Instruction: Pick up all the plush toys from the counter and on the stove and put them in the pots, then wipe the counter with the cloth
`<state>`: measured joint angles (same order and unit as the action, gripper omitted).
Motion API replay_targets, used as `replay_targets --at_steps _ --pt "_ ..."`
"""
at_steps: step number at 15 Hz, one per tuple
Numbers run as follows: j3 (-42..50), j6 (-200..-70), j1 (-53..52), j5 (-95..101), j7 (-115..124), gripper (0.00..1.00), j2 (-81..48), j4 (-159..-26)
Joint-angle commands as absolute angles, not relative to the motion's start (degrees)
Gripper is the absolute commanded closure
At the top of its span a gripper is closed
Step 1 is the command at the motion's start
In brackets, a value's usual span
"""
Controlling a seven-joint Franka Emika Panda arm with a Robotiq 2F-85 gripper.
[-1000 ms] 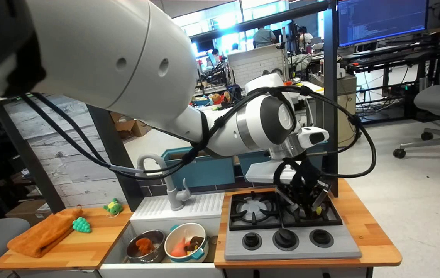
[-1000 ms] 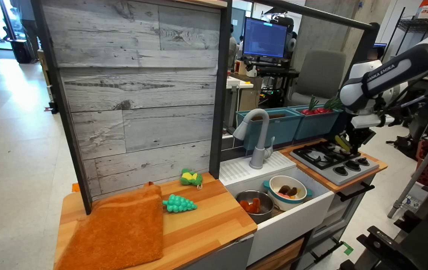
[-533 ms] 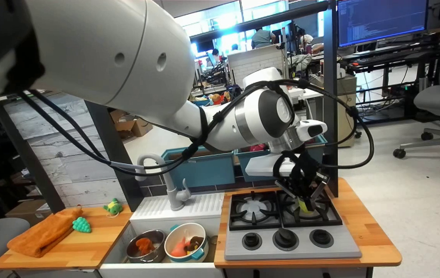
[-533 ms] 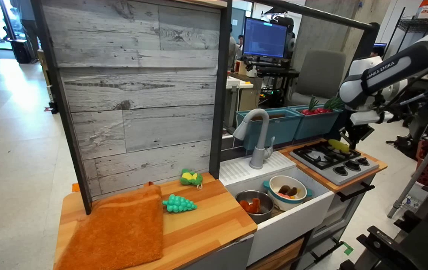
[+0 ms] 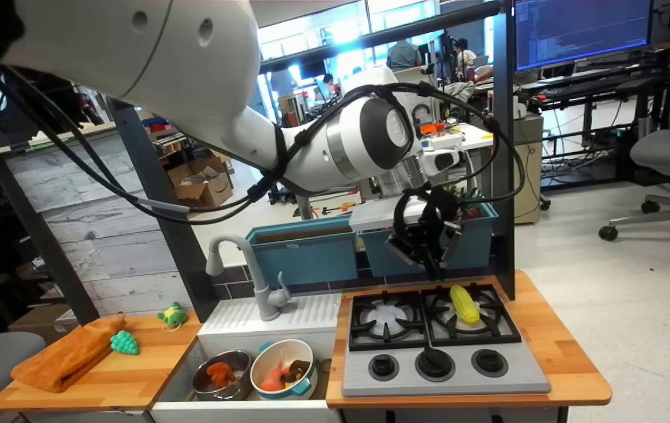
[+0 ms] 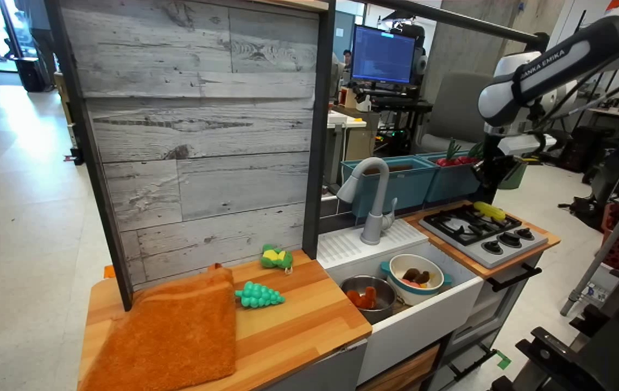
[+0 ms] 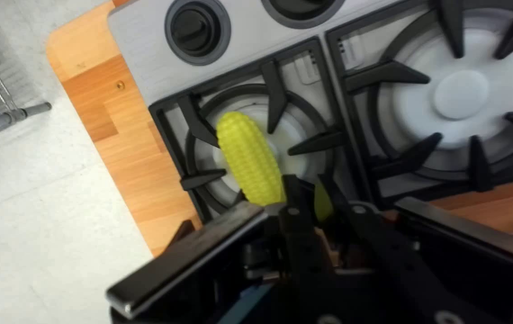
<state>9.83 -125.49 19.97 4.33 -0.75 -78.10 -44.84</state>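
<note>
A yellow corn toy (image 5: 465, 305) lies on the right burner of the stove (image 5: 397, 379). My gripper (image 5: 434, 275) hangs above and behind it. In the wrist view the gripper (image 7: 307, 177) stands slightly open; a yellow-green patch shows in the gap, its source unclear. On the counter (image 6: 309, 320) are a green turtle toy (image 6: 276, 257) and a bumpy teal-green toy (image 6: 260, 295), beside the orange cloth (image 6: 179, 326). The steel pot (image 5: 240, 388) holds an orange-red toy (image 6: 364, 298). Pink and brown toys (image 5: 295, 370) sit inside the pale pot (image 6: 417, 297).
Both pots stand in the white sink (image 6: 423, 326), below a grey faucet (image 6: 377, 217). Blue-green planter boxes (image 5: 305, 258) line the back, one with red radishes (image 6: 459, 161). A dark upright post (image 5: 504, 176) rises behind the stove's right end.
A second ago the corn toy was at my gripper, tilted. By half a second ago it lay on the burner. Since then the gripper has risen away toward the back and sink side.
</note>
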Motion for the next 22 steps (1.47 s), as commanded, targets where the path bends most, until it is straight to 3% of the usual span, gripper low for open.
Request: replay_targets --at_steps 1,10,11,12,13,16,17,19,22 --pt "6.39 -124.28 17.92 4.50 -9.43 0.99 -67.63 -58.48" --pt "3.33 -113.47 8.37 7.92 -18.54 1.00 -50.96 -81.85" --pt "4.09 -111.33 6.19 9.42 -16.59 0.74 -49.06 -84.77" --pt "3.36 -113.27 8.81 7.35 -16.89 0.72 -55.29 -76.21" --pt "3.28 -112.90 7.84 7.67 -16.35 0.91 -54.27 -77.67" --pt "3.36 -113.06 8.04 7.65 -16.17 0.72 -54.74 -77.23" --pt "3.41 -113.11 8.41 7.61 -16.22 0.47 -54.86 -77.19" --pt "3.99 -119.61 8.54 7.98 -14.32 0.41 -56.72 -77.15" --pt "4.49 -130.27 4.98 11.41 -13.50 0.17 -57.30 -79.36"
